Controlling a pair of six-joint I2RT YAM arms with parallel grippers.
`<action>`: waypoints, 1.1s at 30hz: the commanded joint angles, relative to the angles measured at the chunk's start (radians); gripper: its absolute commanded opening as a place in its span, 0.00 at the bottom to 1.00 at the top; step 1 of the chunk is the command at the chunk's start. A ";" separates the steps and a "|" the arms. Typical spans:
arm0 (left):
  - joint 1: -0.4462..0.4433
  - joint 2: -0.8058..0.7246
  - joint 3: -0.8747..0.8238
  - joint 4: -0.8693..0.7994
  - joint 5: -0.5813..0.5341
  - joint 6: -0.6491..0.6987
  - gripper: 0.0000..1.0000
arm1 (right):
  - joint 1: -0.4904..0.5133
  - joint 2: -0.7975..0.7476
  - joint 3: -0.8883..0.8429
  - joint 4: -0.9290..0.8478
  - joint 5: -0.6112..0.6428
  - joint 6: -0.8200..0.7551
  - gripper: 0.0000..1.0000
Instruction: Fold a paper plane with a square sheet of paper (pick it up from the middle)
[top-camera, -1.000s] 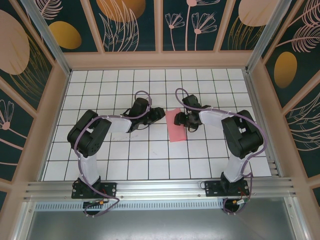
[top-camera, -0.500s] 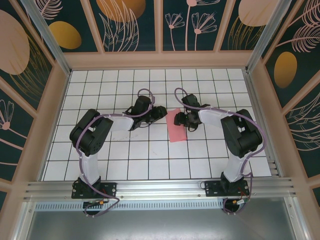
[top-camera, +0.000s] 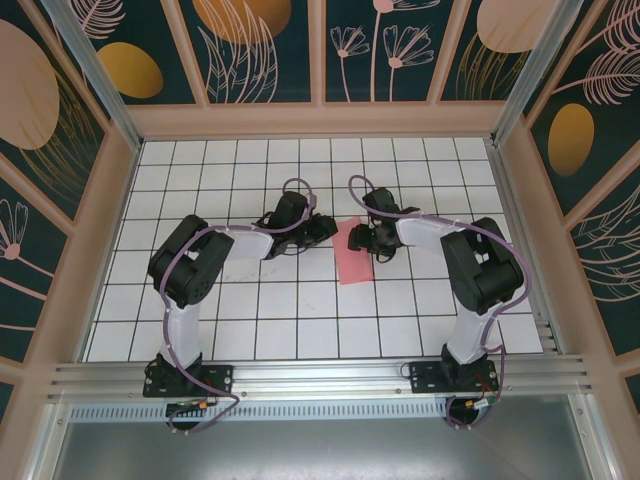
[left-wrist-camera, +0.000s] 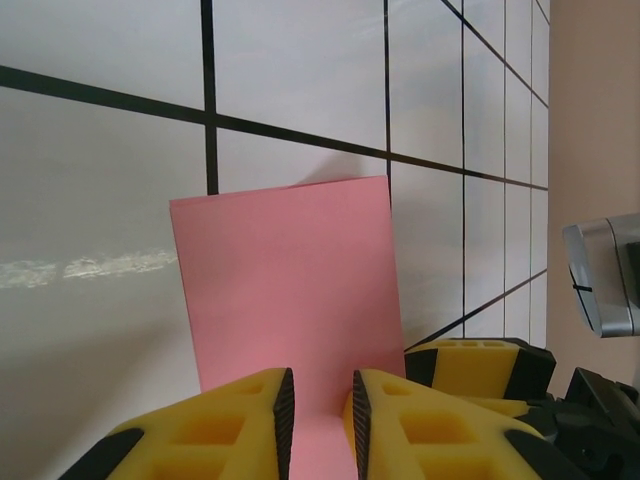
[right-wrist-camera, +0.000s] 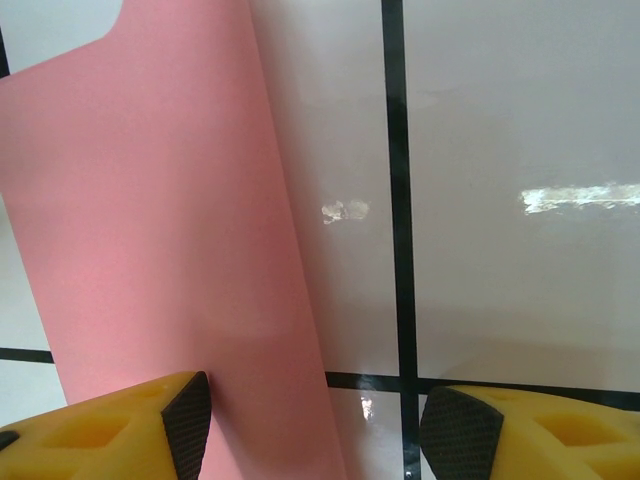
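- Roughly, your square sheet of paper (top-camera: 352, 252) lies on the surface (top-camera: 260, 320) as a pink oblong. Its long axis runs from the arm bases toward the far wall.
- It sits between the two end effectors. The left one's tips are at its left edge and the right one's tips are at its right edge, both toward its far half.
- On your left end effector (left-wrist-camera: 320, 405), the yellow fingers (left-wrist-camera: 235, 425) stand a narrow slit apart, with a strip of pink showing in the slit. You cannot tell whether the paper is pinched there or simply lies beneath.
- Your right end effector (right-wrist-camera: 315, 430) has its fingers spread wide. One is over the paper's edge and the other is over bare white tile. It holds nothing.
- Both arms are bent the same way, with elbows out to the sides. The forearms reach inward toward each other and the wrists are low by the surface.
- From the left wrist you see the sheet stretching straight ahead of the fingers. Its far edge is just short of a grid line. A yellow finger of the right end effector sits just beside the paper's right side.
- From the right wrist you see one long edge running ahead from between the fingers, and a far corner that looks rounded off.
- From above you get the whole outline and both arms.
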 joint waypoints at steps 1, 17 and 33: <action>-0.007 0.022 0.028 -0.021 0.026 -0.003 0.26 | 0.006 0.301 -0.100 0.132 -0.011 -0.008 0.67; -0.026 0.061 0.063 -0.080 0.036 0.006 0.18 | 0.005 0.324 -0.100 0.134 -0.008 -0.011 0.67; -0.034 0.092 0.095 -0.172 0.021 -0.011 0.13 | 0.006 0.332 -0.110 0.142 -0.020 -0.005 0.67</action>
